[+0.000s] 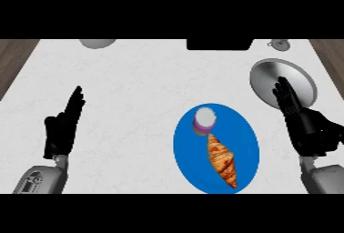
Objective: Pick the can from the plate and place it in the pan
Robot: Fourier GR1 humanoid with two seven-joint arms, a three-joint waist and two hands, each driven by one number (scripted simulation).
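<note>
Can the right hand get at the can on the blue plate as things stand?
Probably yes. The small purple-sided can stands uncovered on the blue oval plate; the open black right hand is beside it, with only bare counter between. The croissant lies nearer the robot.

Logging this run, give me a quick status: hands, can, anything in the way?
Left hand and right hand open, holding nothing. Can upright on blue plate, untouched. Croissant right beside it. Pan under right fingertips.
</note>
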